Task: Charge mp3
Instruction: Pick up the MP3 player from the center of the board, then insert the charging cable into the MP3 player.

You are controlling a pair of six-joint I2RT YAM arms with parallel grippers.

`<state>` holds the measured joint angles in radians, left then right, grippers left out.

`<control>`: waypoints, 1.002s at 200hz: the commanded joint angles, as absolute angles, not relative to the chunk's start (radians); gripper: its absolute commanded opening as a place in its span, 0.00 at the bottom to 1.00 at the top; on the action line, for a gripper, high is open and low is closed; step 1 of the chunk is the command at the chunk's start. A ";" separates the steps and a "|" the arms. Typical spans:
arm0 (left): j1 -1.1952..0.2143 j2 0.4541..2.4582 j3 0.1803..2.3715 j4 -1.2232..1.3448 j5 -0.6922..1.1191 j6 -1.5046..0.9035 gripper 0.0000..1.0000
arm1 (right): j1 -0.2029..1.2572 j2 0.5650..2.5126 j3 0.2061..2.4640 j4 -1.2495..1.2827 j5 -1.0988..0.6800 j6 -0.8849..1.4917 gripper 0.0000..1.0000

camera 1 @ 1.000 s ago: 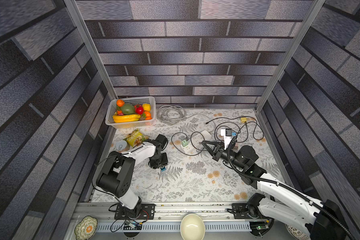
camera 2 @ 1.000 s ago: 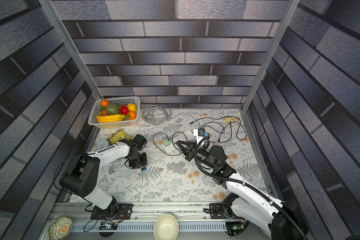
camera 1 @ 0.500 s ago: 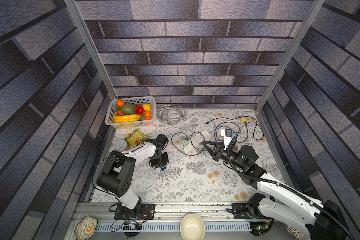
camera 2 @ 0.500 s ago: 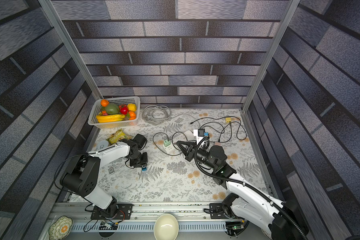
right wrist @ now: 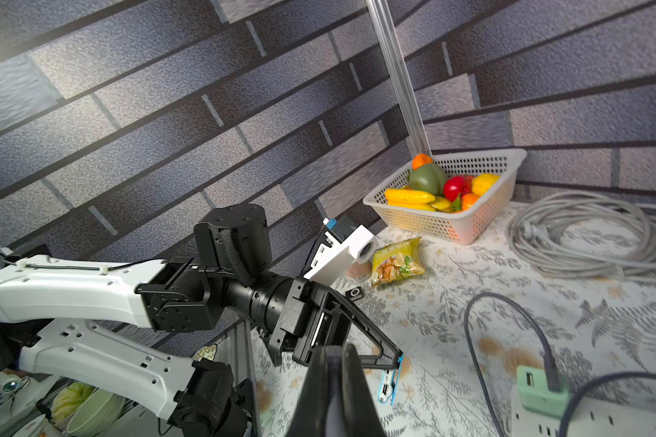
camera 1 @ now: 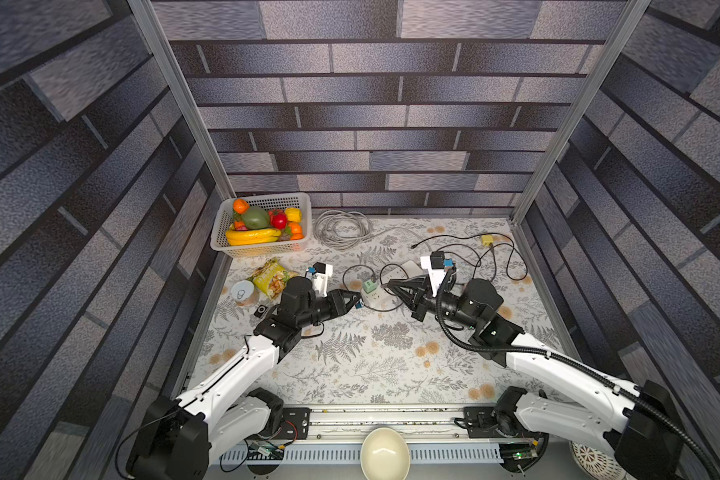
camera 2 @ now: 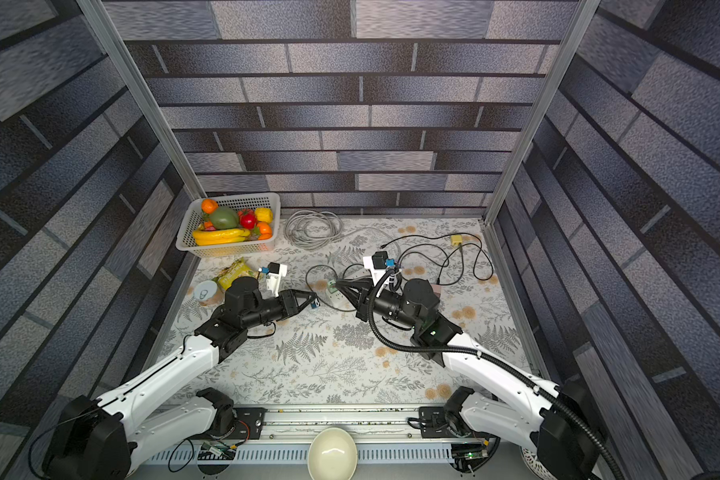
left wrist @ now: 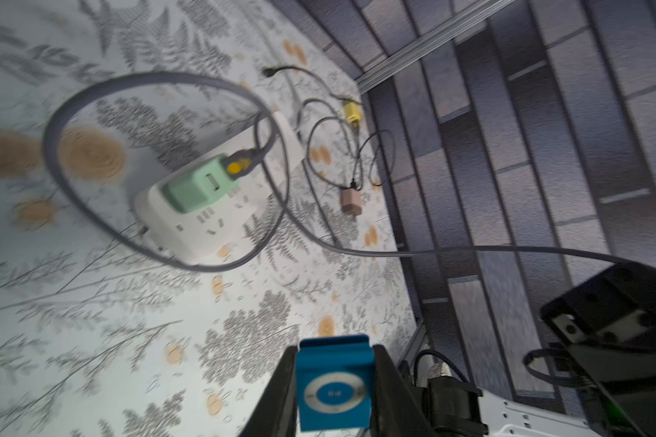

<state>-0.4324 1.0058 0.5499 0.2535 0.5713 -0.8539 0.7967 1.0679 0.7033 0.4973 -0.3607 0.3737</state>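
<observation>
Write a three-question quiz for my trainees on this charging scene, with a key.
1. Multiple choice: what does the left claw grip?
A) snack bag
B) blue mp3 player
C) yellow adapter
2. True or false: the green charger is plugged into the white power strip.
3. Fill the gap: the grey cable from the charger leads to the ___ claw.

Key:
1. B
2. True
3. right claw, shut on the cable

right tool (right wrist: 333, 352): base cut off, lower centre.
power strip (right wrist: 603, 420): cut off, lower right.
worktop (left wrist: 35, 113): print blurred, lower right.
</observation>
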 commanded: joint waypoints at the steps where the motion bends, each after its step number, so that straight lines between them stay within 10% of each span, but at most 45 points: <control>1: -0.430 0.965 0.525 0.462 0.670 -0.932 0.00 | 0.836 1.116 0.772 0.454 -0.356 0.221 0.00; 200: -0.380 0.947 0.485 0.555 0.717 -1.010 0.00 | 0.912 1.237 0.881 0.294 -0.215 0.094 0.00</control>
<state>-0.3859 0.9634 0.4976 0.5217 0.6868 -1.0039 0.9031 1.2289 0.8474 0.3099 -0.2390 0.1097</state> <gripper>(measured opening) 0.312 0.065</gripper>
